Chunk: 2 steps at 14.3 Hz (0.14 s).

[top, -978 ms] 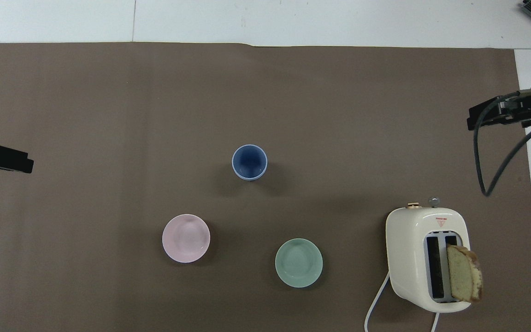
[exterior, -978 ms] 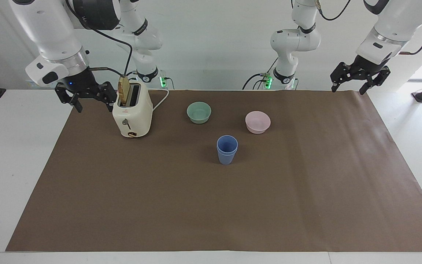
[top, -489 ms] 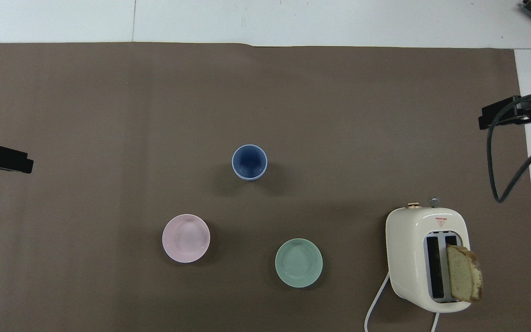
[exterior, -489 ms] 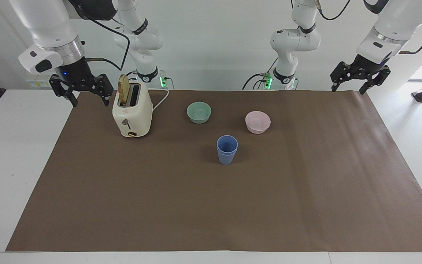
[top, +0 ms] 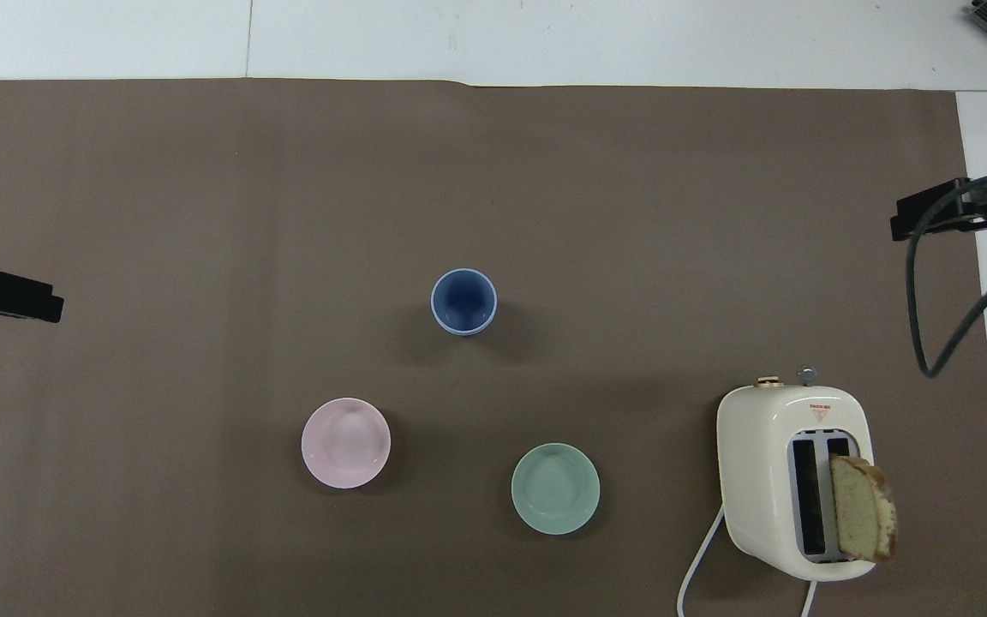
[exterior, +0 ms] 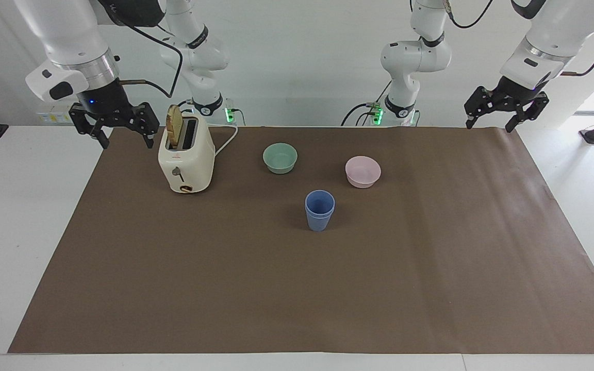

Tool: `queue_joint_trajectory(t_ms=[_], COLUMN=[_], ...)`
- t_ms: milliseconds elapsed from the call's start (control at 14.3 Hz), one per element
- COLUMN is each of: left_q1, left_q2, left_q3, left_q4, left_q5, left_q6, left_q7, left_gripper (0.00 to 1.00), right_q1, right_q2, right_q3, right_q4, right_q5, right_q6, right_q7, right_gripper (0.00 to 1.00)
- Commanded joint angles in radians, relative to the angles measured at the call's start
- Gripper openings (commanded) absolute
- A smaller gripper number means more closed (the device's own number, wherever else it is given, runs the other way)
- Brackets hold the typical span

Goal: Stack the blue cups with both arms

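The two blue cups [exterior: 319, 210] stand nested, one inside the other, upright on the brown mat near the table's middle; they also show in the overhead view [top: 463, 301]. My right gripper [exterior: 126, 141] hangs open and empty in the air beside the toaster, over the mat's edge at the right arm's end; its tip shows in the overhead view [top: 939, 214]. My left gripper [exterior: 489, 126] hangs open and empty over the middle of the mat's side edge at the left arm's end; only its tip shows in the overhead view [top: 5, 296]. Both are well apart from the cups.
A cream toaster [exterior: 186, 161] with a slice of bread [exterior: 174, 129] in one slot stands near the right arm. A green bowl [exterior: 280, 157] and a pink bowl [exterior: 362, 171] sit nearer to the robots than the cups. The brown mat [exterior: 297, 288] covers the table.
My right gripper has risen and drawn away from the toaster toward the right arm's end of the table, then held still. The left gripper and the cups have not moved.
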Motion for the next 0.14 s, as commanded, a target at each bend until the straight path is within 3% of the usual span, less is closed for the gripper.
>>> queue_joint_trajectory(t_ms=[0,70], left_q1=[-0.002,-0.002], left_q2=[-0.022,-0.022], left_q3=[0.002,0.002], left_q4=[-0.021,-0.021], left_q5=[0.000,0.000], left_q6=[0.001,0.001], left_q7=[0.005,0.005], left_gripper=[1.00,1.00], right_q1=[-0.010,-0.008], right_q2=[-0.013,-0.015], right_q3=[0.002,0.002], right_q4=[-0.013,-0.014], right_q5=[0.012,0.012], right_q6=[0.000,0.000], right_q7=[-0.014,-0.013], right_gripper=[1.00,1.00])
